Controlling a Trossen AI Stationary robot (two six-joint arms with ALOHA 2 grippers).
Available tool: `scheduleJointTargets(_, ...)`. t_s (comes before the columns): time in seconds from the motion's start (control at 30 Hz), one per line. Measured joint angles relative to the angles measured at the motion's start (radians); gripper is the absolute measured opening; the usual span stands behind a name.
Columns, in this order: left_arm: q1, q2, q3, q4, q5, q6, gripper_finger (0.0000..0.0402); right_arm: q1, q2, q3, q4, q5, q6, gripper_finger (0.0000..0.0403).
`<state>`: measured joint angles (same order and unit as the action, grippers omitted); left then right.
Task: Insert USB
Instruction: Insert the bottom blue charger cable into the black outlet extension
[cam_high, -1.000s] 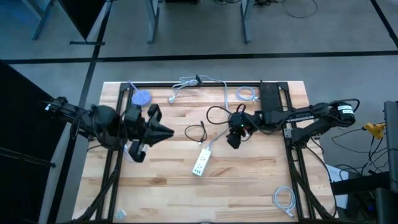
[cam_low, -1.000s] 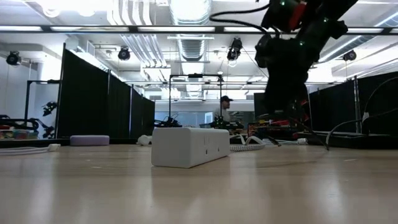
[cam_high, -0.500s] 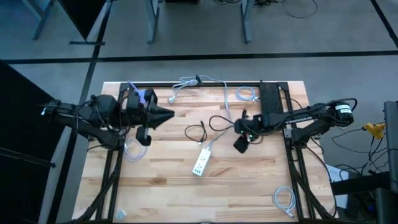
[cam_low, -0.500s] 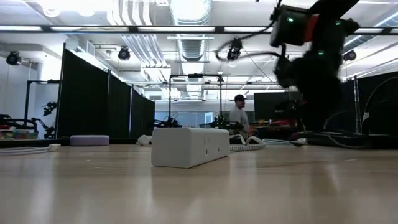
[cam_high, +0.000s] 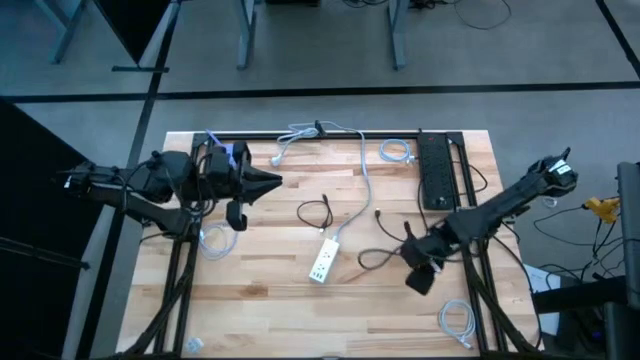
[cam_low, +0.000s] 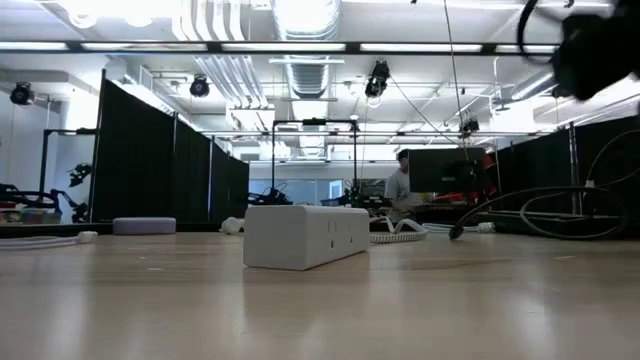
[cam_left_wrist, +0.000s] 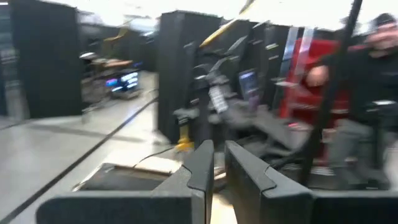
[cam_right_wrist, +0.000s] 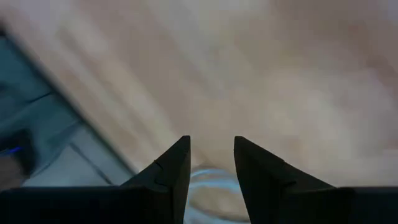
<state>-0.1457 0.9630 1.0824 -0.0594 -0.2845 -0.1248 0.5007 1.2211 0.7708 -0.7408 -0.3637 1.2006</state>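
Observation:
The white power strip (cam_high: 321, 262) lies flat near the table's middle and shows side-on in the low view (cam_low: 305, 236). A black cable (cam_high: 376, 258) lies curved to its right, one end (cam_high: 378, 213) pointing toward the far edge. My right gripper (cam_high: 422, 282) hangs open above the near right part of the table, beside that cable. In its wrist view (cam_right_wrist: 212, 144) nothing sits between the fingers. My left gripper (cam_high: 277, 182) is shut, raised over the table's left part and pointing right; in its wrist view (cam_left_wrist: 219, 163) it looks level into the room.
A black power bar (cam_high: 435, 170) lies along the right rail. Coiled white cables (cam_high: 212, 240) lie at the far edge (cam_high: 395, 151), the near right corner (cam_high: 456, 322) and under the left arm. A small black cable (cam_high: 316, 212) lies mid-table. A person stands beyond the table (cam_low: 400, 190).
My right arm has swung fast from the table's middle toward the near right corner, and its own black cable loop has been drawn along with it toward the near edge. My left gripper has shifted toward the far edge, still shut.

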Motion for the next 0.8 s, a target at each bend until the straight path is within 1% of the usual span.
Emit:
scheduleJointTargets(0.07,0.002,0.005,0.000,-0.047,-0.096,-0.001,0.0027,0.059,-0.012,0.001,0.020,0.047,0.045,0.0114)
scheduleJointTargets(0.13,0.002,0.015,0.000,-0.086,-0.147,-0.004,0.0030,0.115,-0.014,0.001,0.023,0.116,0.101,0.0116)
scheduleJointTargets(0.2,-0.003,0.034,0.000,-0.095,-0.148,-0.031,0.0039,0.163,-0.008,0.001,0.027,0.154,0.175,0.0117)
scheduleJointTargets(0.27,-0.020,0.051,0.000,-0.096,-0.140,-0.067,0.0053,0.199,0.004,0.000,0.049,0.154,0.240,0.0115)
scheduleJointTargets(0.43,-0.050,0.084,0.000,-0.114,-0.082,-0.118,0.0094,0.289,0.056,0.000,0.199,0.157,0.373,0.0100)
scheduleJointTargets(0.53,-0.063,0.100,0.000,-0.144,-0.028,-0.176,0.0116,0.343,0.105,0.000,0.248,0.156,0.433,0.0088)
scheduleJointTargets(0.6,-0.080,0.111,0.000,-0.164,-0.012,-0.219,0.0126,0.385,0.140,0.000,0.275,0.155,0.494,0.0080)
scheduleJointTargets(0.67,-0.107,0.131,0.000,-0.174,-0.037,-0.242,0.0134,0.427,0.168,0.004,0.310,0.155,0.557,0.0073)
scheduleJointTargets(0.8,-0.188,0.181,0.000,-0.169,-0.171,-0.260,0.0137,0.500,0.221,0.070,0.324,0.155,0.597,0.0065)
